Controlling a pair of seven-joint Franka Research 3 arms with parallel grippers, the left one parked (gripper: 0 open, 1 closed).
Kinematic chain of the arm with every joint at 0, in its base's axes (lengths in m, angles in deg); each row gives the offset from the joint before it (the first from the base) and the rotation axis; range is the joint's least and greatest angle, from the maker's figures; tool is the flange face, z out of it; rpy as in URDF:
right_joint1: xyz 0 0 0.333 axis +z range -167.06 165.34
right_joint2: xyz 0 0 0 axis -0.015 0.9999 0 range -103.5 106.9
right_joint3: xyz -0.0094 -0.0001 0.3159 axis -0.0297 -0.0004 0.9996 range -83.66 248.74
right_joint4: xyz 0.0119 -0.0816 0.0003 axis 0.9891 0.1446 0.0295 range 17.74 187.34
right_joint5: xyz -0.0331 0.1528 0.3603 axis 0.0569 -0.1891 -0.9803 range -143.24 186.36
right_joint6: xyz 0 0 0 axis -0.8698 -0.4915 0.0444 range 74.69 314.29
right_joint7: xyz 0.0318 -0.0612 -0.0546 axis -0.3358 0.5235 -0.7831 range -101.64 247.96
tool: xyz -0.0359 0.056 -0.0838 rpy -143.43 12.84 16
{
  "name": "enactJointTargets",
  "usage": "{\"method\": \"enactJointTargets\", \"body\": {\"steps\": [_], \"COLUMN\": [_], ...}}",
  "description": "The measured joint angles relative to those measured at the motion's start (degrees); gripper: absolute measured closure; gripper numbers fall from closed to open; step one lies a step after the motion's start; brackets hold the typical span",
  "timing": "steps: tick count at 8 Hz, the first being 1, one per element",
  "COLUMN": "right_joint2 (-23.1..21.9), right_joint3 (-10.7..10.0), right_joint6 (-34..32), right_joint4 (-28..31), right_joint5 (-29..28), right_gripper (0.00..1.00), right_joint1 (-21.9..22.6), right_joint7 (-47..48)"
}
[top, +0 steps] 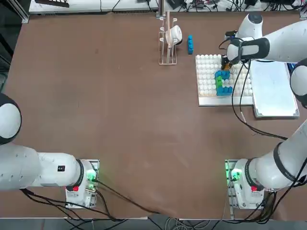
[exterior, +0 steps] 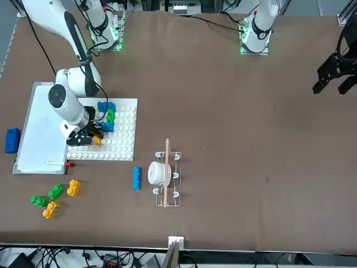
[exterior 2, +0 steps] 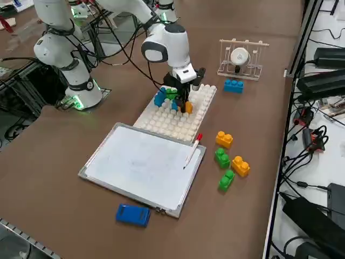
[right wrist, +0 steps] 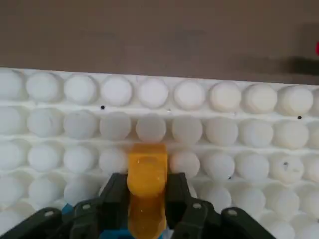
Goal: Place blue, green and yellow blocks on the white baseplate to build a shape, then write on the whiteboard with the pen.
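My right gripper (right wrist: 147,201) is shut on an orange-yellow block (right wrist: 147,184) low over the white baseplate (right wrist: 224,129). From the right side the gripper (exterior 2: 186,103) stands upright over the plate (exterior 2: 172,123), the yellow block (exterior 2: 188,107) right beside the joined blue and green bricks (exterior 2: 164,96). Whether the block touches the studs I cannot tell. From the front, the shape's blue and green bricks (exterior: 106,116) sit just behind the gripper (exterior: 92,137). The whiteboard (exterior 2: 140,162) lies beside the plate with the pen (exterior 2: 193,150) on its edge.
Loose yellow (exterior 2: 224,139) and green (exterior 2: 221,157) blocks lie on the table off the whiteboard's pen-side edge. A blue block (exterior 2: 233,86) sits by a wire rack (exterior 2: 242,56) holding a white object. A blue eraser (exterior 2: 133,214) lies by the whiteboard's near end.
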Motion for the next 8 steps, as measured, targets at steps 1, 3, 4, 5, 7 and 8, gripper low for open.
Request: {"method": "enactJointTargets", "body": {"steps": [1, 3, 4, 5, 7, 8], "right_joint2": [0.05, 0.25, 0.49, 0.84, 0.90, 0.41], "right_joint3": [0.00, 0.00, 0.00, 0.01, 0.01, 0.00], "right_joint6": [0.03, 0.26, 0.27, 0.27, 0.58, 1.09], "right_joint4": [0.03, 0.15, 0.22, 0.27, 0.29, 0.19], "right_joint5": [0.00, 0.00, 0.00, 0.00, 0.00, 0.00], "right_gripper": [0.56, 0.42, 0.22, 0.03, 0.00, 0.00], "right_joint1": [0.00, 0.09, 0.11, 0.15, 0.25, 0.25], "right_joint7": [0.00, -0.01, -0.01, -0.01, -0.05, -0.09]}}
